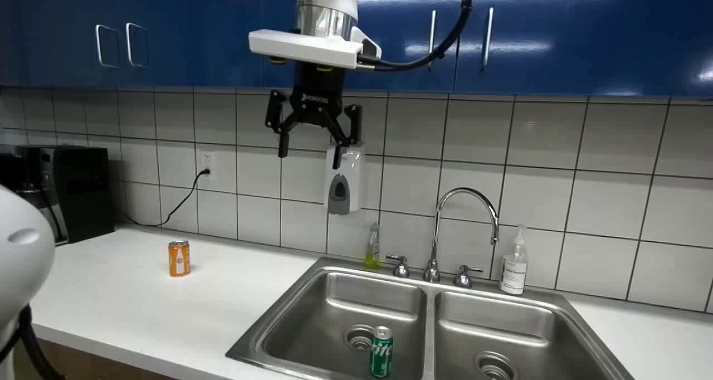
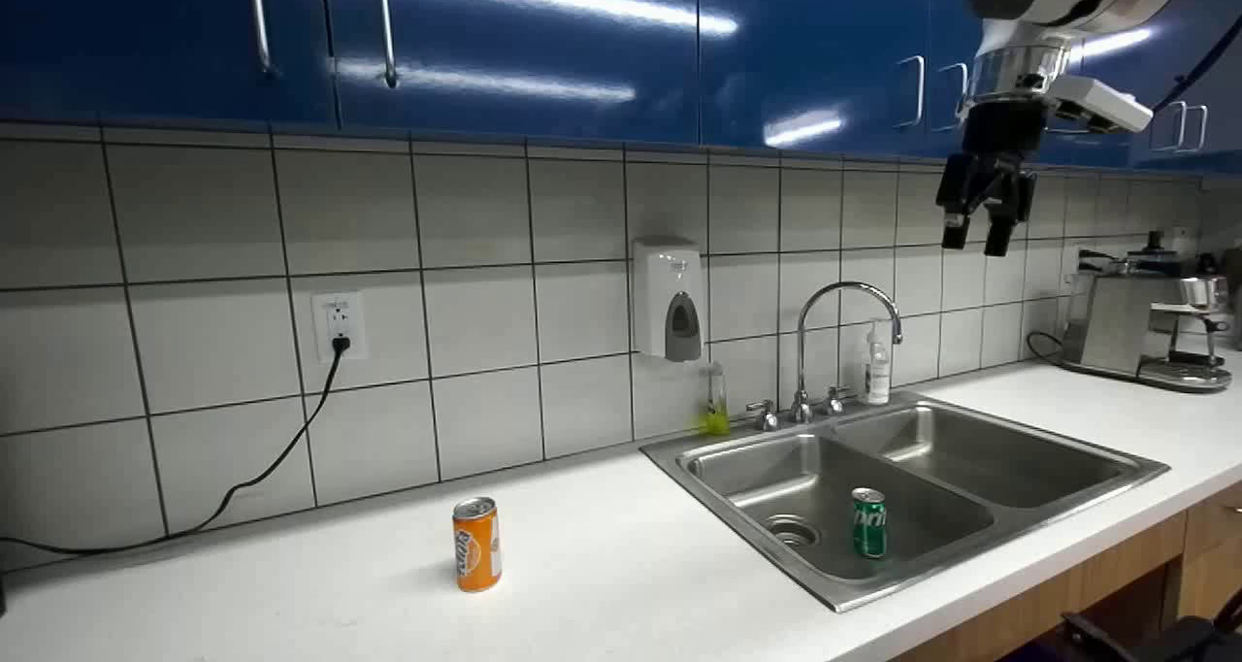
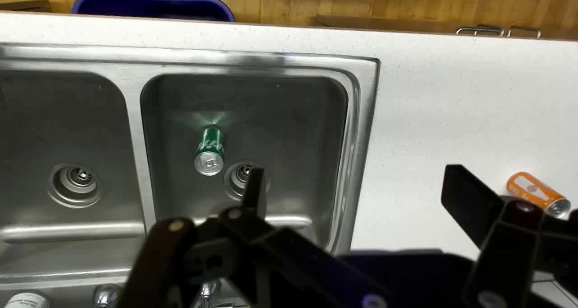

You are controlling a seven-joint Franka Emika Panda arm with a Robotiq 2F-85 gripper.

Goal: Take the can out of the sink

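Wrist view: white counter (image 3: 451, 109) borders sink (image 3: 138, 136), wooden floor (image 3: 289, 3) beyond.

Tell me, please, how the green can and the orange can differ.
The green can stands in the sink, while the orange can stands on the counter. A pale bottle shape shows on the orange can; none shows on the green can's visible sides. Both are upright, with silvery tops.
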